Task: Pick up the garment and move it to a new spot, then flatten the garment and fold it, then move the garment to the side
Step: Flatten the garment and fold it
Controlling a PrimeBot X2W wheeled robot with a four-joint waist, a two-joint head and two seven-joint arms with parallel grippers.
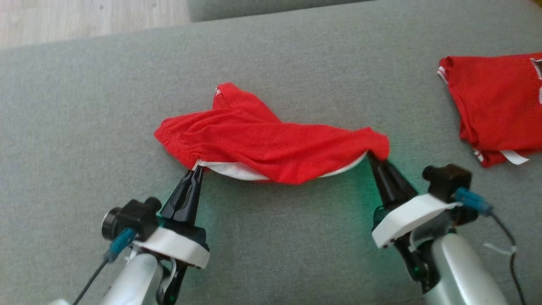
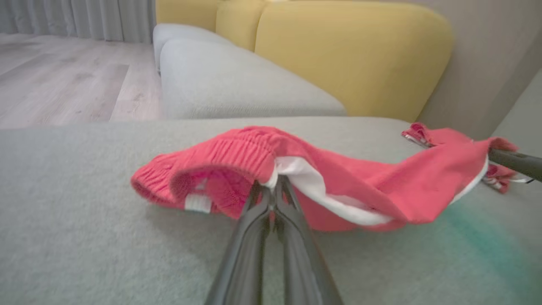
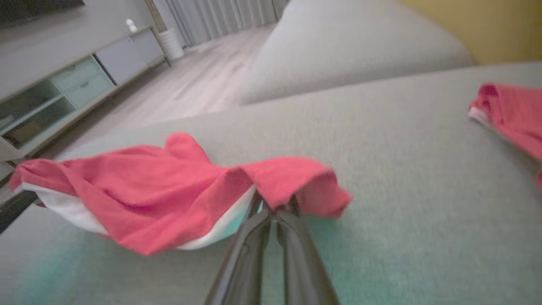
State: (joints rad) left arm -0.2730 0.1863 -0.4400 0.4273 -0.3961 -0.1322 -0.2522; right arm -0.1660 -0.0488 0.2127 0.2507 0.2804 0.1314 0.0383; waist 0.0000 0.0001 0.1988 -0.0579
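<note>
Garment [image 1: 271, 144] in left fingers [image 1: 186, 197], right fingers [image 1: 387, 178]

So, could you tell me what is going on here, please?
The robot is holding a red garment with both arms. Its left fingers are shut on the waistband end and its right fingers on the opposite edge, with the cloth bunched between them over the grey cushion. A second red garment lies apart on the right.
</note>
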